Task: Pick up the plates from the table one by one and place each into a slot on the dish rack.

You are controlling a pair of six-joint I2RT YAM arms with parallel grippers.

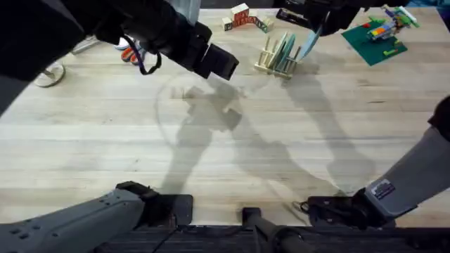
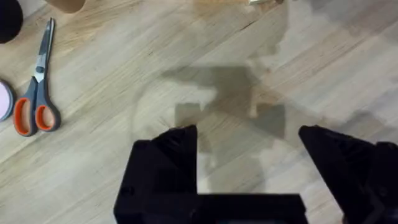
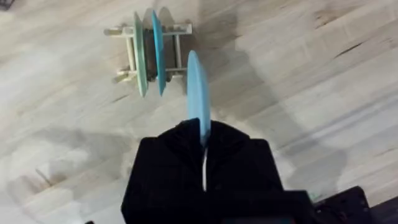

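Note:
My right gripper (image 3: pixel 203 134) is shut on the edge of a light blue plate (image 3: pixel 198 93), held upright on edge. It hangs just beside and above the dish rack (image 3: pixel 180 28). In the overhead view that plate (image 1: pixel 313 42) is right of the rack (image 1: pixel 266 62), under the right gripper (image 1: pixel 320 24). Two plates stand in the rack's slots, a pale green one (image 3: pixel 138 53) and a teal one (image 3: pixel 157 53). My left gripper (image 2: pixel 249 134) is open over bare table (image 2: pixel 311 74) with nothing between its fingers. Overhead it (image 1: pixel 221 63) hovers left of the rack.
Orange-handled scissors (image 2: pixel 37 93) and a pink round dish (image 2: pixel 3 99) lie to the left of the left gripper. A green baseplate with toy bricks (image 1: pixel 374 39) sits at the back right, and wooden blocks (image 1: pixel 242 17) behind the rack.

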